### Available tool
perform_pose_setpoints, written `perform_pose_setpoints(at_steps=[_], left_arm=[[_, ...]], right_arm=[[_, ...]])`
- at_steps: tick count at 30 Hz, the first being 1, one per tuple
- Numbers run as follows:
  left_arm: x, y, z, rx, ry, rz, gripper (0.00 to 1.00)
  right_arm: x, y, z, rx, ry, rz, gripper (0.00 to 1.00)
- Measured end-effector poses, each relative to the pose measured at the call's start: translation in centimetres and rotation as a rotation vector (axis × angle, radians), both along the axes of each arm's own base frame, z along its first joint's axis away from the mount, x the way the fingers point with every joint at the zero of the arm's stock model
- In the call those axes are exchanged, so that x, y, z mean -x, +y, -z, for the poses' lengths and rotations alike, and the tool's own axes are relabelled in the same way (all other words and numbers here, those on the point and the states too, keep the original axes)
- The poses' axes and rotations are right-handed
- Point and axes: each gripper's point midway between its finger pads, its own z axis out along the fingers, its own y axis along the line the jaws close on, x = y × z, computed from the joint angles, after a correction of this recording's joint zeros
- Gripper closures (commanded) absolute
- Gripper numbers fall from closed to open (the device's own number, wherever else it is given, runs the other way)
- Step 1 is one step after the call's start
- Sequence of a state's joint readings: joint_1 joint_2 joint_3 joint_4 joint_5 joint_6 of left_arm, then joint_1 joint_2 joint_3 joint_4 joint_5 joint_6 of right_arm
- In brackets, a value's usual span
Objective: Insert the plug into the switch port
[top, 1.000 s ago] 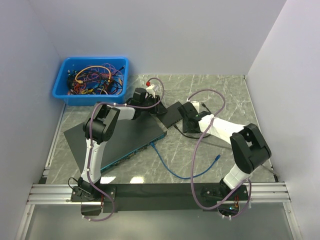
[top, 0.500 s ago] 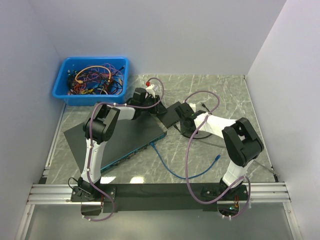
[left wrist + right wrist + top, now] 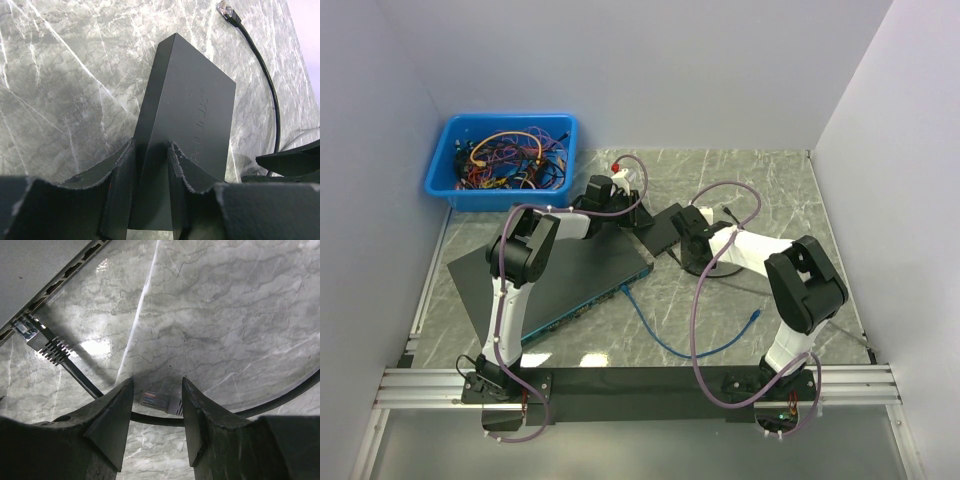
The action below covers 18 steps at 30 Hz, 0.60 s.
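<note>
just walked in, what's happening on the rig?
The left gripper is shut on a small black box, pinning its near end on the marble table. The right gripper is low over the table, jaws open on either side of a clear plug that lies flat and is not yet gripped. Nothing is being inserted at this moment. A blue cable runs up to the front edge of the large flat unit.

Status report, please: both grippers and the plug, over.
Left gripper shut on black box. Right gripper open, fingers either side of plug lying on table. Plug not yet in a port. Nothing seen blocking it.
</note>
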State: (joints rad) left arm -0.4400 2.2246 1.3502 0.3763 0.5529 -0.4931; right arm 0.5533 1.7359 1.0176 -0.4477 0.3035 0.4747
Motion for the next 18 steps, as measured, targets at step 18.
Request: perform_pose_setpoints(at_steps=[18], left_arm=[[0.0, 0.1, 0.1, 0.006, 0.013, 0.002, 0.65]], right_arm=[[0.2, -2.0, 0.0, 0.05, 0.05, 0.051, 0.84]])
